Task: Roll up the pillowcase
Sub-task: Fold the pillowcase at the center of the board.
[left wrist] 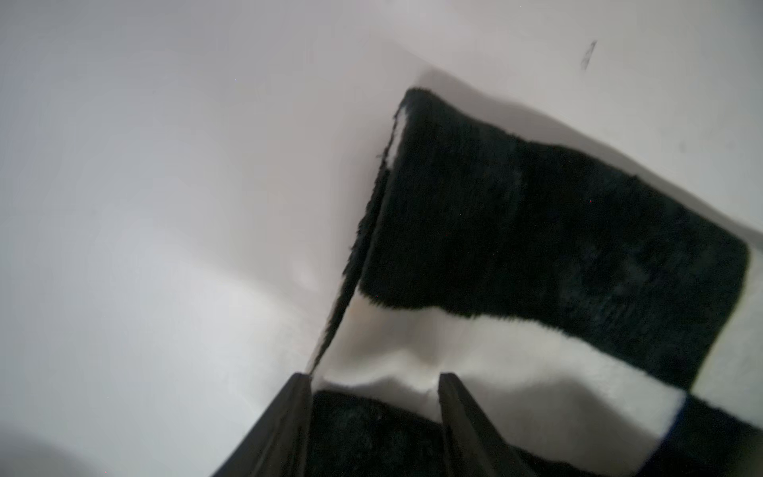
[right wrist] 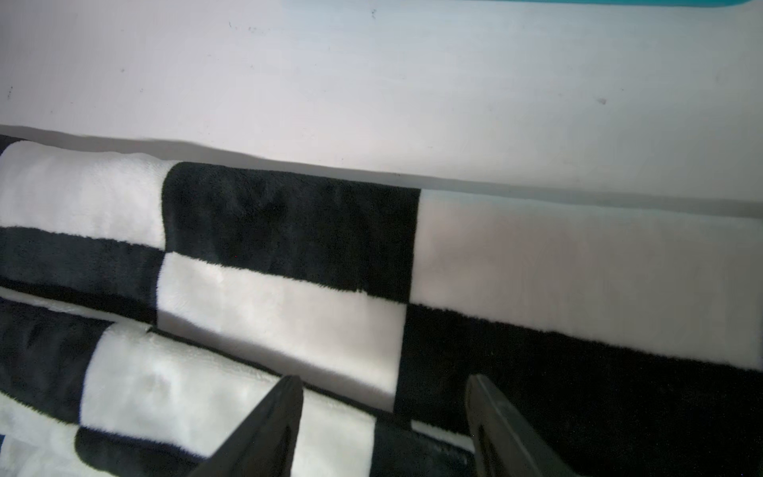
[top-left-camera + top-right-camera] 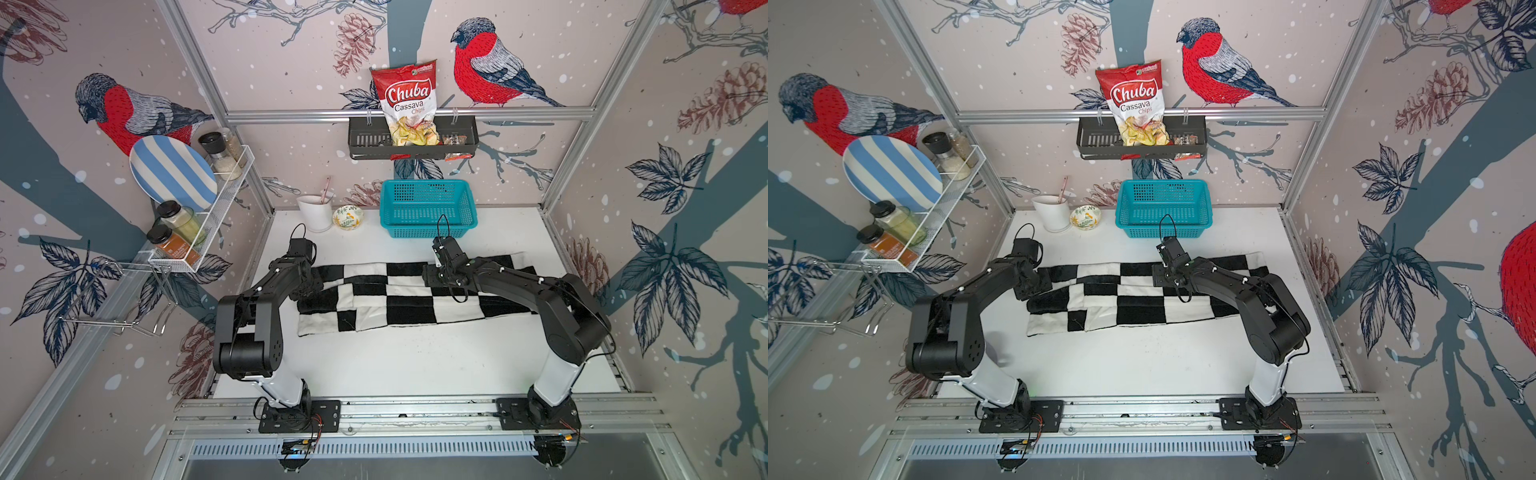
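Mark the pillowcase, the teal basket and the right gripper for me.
pillowcase (image 3: 411,305), top view, middle of the fabric.
teal basket (image 3: 407,226), top view, front wall.
right gripper (image 2: 384,378), right wrist view, midway between its fingertips.

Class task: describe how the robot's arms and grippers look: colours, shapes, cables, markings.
The left arm and right arm match: black jointed links, a white lower segment, on a black base plate. A thin black cable loops above each wrist; small white dots mark the links. The left gripper and right gripper each have two dark, tapering fingers.
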Robot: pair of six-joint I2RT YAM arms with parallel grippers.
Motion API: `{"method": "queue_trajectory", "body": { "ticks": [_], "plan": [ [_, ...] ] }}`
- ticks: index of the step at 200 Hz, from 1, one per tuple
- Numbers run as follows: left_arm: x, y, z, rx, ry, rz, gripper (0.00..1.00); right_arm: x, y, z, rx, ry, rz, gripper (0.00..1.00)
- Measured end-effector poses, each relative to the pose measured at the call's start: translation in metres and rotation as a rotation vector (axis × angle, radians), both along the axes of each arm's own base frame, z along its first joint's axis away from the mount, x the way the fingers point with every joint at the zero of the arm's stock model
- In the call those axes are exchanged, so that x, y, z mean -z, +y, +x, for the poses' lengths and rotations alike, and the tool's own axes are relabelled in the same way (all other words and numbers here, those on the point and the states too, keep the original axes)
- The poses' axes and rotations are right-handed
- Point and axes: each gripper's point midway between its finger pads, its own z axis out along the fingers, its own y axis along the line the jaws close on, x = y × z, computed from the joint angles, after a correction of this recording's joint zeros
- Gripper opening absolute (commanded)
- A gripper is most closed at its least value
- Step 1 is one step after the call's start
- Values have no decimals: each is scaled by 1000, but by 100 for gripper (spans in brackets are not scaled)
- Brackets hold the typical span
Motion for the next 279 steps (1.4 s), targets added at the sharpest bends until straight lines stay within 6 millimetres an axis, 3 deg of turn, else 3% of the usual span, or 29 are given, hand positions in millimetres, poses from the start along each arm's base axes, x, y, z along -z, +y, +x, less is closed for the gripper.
{"method": "queue_trajectory", "body": {
  "ticks": [23,96,115,145,179,208,235,253,279],
  "plan": [
    [4,-3,-23,-16,28,-21,36,0,-2,-2,1,-1,0,68],
    [-20,-25,-74,-66,-36,-104,36,6,5,-15,-40,-2,19,68],
    [-41,-27,-61,-74,-109,-115,37,5,13,-21,-62,-1,25,66],
    [-63,-34,-6,-55,-200,-149,35,3,28,-13,-76,-12,37,65],
    [-40,-61,44,5,-179,-219,35,2,60,7,-101,-29,52,60],
    [-15,-86,56,58,-138,-250,34,8,86,25,-116,-31,55,57],
    [1,-99,39,92,-105,-271,32,26,97,33,-121,-9,42,57],
    [13,-99,10,96,-65,-274,30,44,97,33,-123,20,19,57],
    [16,-103,-32,104,-49,-299,30,46,102,38,-117,13,30,57]
  ]
}}
